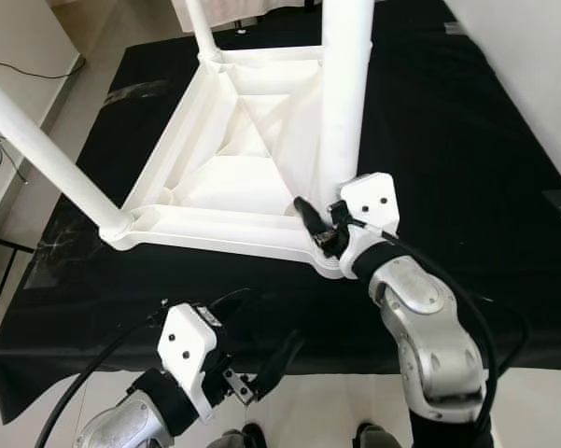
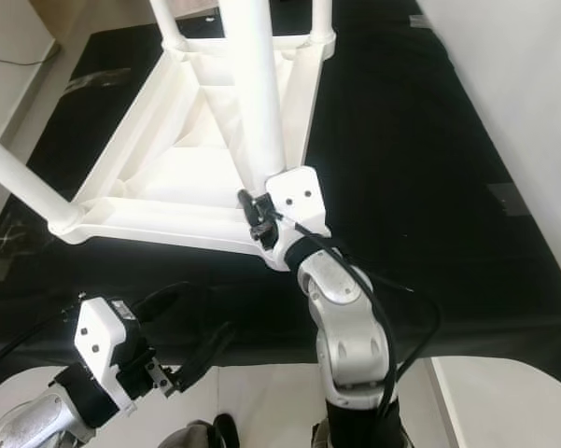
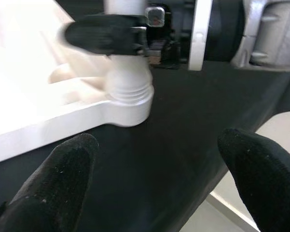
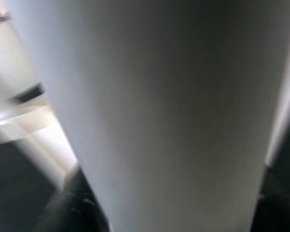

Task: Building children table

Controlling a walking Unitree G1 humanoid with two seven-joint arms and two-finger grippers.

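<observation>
Left eye view shows our upturned tabletop (image 1: 233, 140) with legs standing; right gripper (image 1: 319, 224) jaws are open around the near leg (image 1: 345, 93), probably the last; left gripper (image 3: 154, 159) spread.

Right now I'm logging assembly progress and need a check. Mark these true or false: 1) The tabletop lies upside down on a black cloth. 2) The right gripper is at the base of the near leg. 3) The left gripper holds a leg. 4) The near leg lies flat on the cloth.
1) True: the white tabletop lies underside up on the black cloth.
2) True: the right gripper is open around the near leg just above its corner socket.
3) False: the left gripper is open and holds nothing, near the cloth's front edge.
4) False: it stands upright in its socket.
</observation>
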